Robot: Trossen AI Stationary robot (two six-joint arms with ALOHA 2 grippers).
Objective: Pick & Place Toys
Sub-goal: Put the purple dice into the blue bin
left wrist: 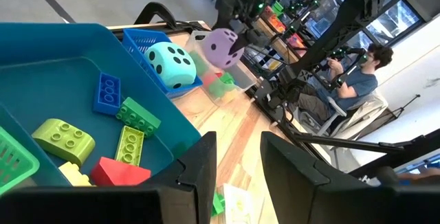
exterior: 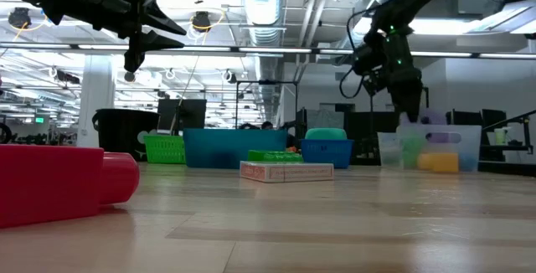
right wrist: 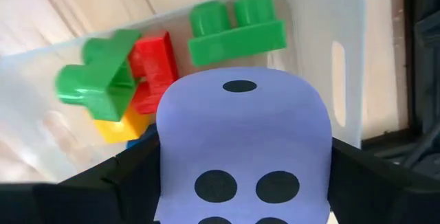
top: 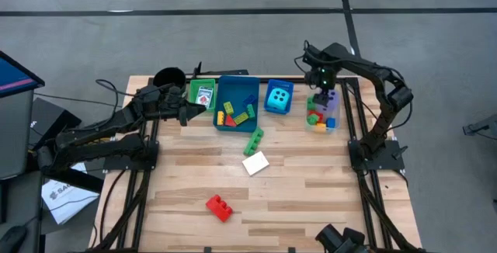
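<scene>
A purple dice cube (right wrist: pixel 240 148) with black dots sits between the two fingers of my right gripper (top: pixel 324 90), which is shut on it over the clear tray (top: pixel 322 117) at the far right. Green, red and yellow bricks (right wrist: pixel 148 66) lie in that tray under the cube. My left gripper (left wrist: pixel 237 176) hangs open with nothing between its fingers, beside the blue tray (top: pixel 237 102) at the far left. On the table lie a green brick (top: pixel 254 140), a white card (top: pixel 255 163) and a red brick (top: pixel 219 206). My right gripper pinches the purple dice cube by two opposite side faces (right wrist: pixel 168 176), one dark finger (right wrist: pixel 120 183) on each side. The fingers come from above, pointing down. The cube stands upright, its top (exterior: pixel 431 118) above the clear tray's rim. Whether its underside is free of the bricks cannot be seen.
A teal dice cube (top: pixel 279 98) sits in a small blue basket between the blue tray and the clear tray. The blue tray holds several bricks (left wrist: pixel 127 131). A green tray (top: pixel 203 94) with a card and a black cup (top: pixel 168 78) stand at the far left. A person (left wrist: pixel 357 80) sits beyond the table.
</scene>
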